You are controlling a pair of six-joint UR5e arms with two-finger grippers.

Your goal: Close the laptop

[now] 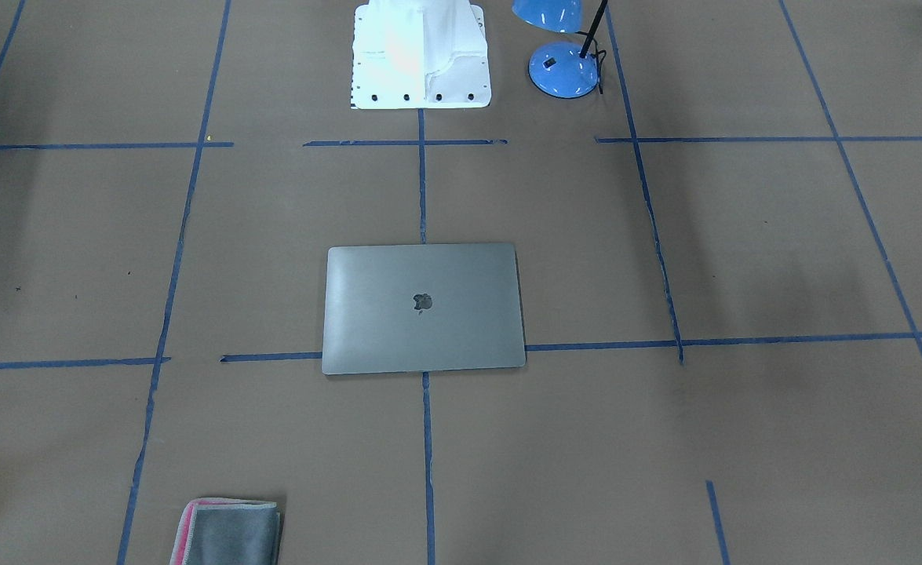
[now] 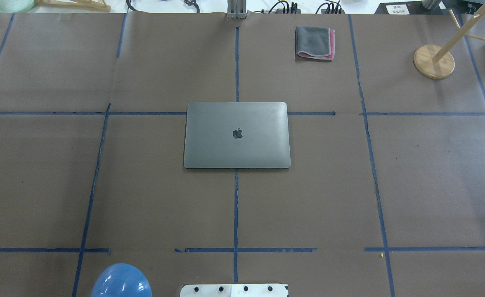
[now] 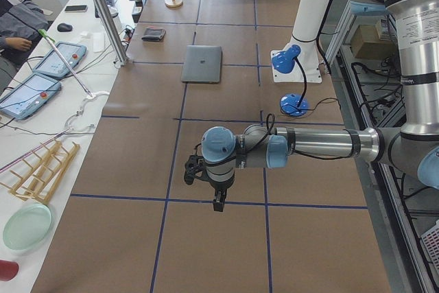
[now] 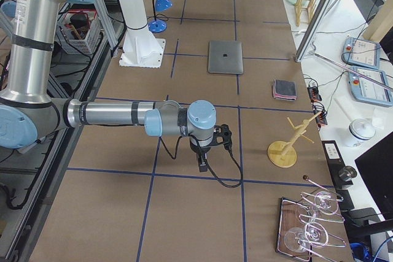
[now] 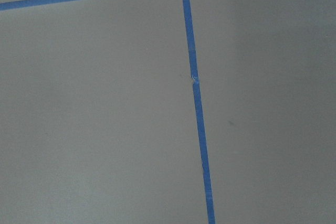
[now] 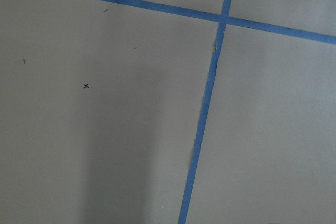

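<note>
Slim space-grey metal laptop [image 2: 237, 135] lies shut, logo up.
Left gripper [image 3: 217, 202] and right gripper [image 4: 202, 164] hang well away; can't tell if either's open.

Robotics lab. Worktop [image 2: 143, 185] papered brown, gridded with blue tape [image 2: 235, 206]. Left arm [image 3: 315, 143] and right arm [image 4: 110, 113]: industrial type, grey tubes, blue joint caps, by white pedestal [image 1: 421, 59]. Pendants [image 3: 26, 95] on side bench [image 3: 41, 142], operator [image 3: 17, 18] seated there. Aluminium post [image 3: 103, 15], cables [image 2: 285, 7] at edge.
</note>
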